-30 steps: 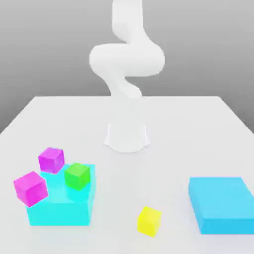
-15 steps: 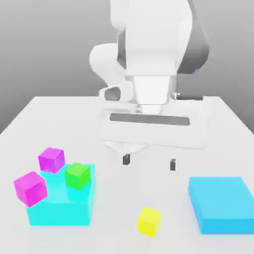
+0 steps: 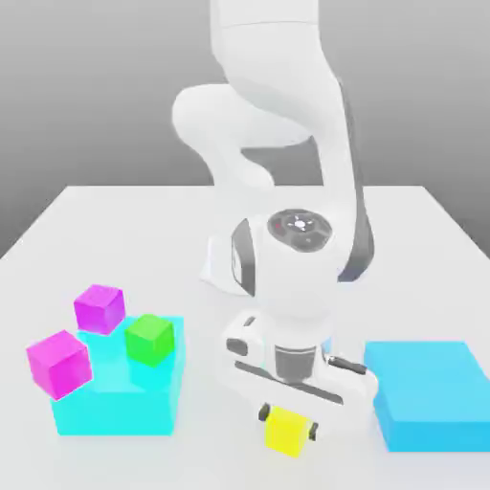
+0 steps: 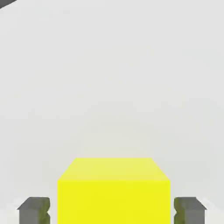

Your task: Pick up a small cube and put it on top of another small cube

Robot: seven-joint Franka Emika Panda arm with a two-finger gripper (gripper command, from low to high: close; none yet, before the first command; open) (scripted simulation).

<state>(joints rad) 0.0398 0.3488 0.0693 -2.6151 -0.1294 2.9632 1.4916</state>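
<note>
Your hand [image 3: 287,419] is down at the table [image 3: 115,220], its two dark fingers [image 4: 34,209] standing on either side of the yellow cube [image 3: 285,430]. In the hand view a finger shows close beside each side face of the cube, and a thin sliver of pale table seems to show between pad and face, so you can't be sure from that view of firm contact. The hand reads as not yet closed onto the cube — treat it as not gripped.

The yellow cube sits low at the front of the table, between the big cyan block [image 3: 115,388] on the exterior view's left and the flat cyan block [image 3: 426,392] on its right. It looks to be resting on the table, not raised.

So the reach is done; the closing, the lift, the carry and the placing are all left. Your targets — two magenta cubes [image 3: 99,308] [image 3: 59,364] — are at the cyan block on the exterior view's left, with a green cube [image 3: 149,339] close beside them. Which magenta cube you choose is open, but the green one leaves you little room on that side.
</note>
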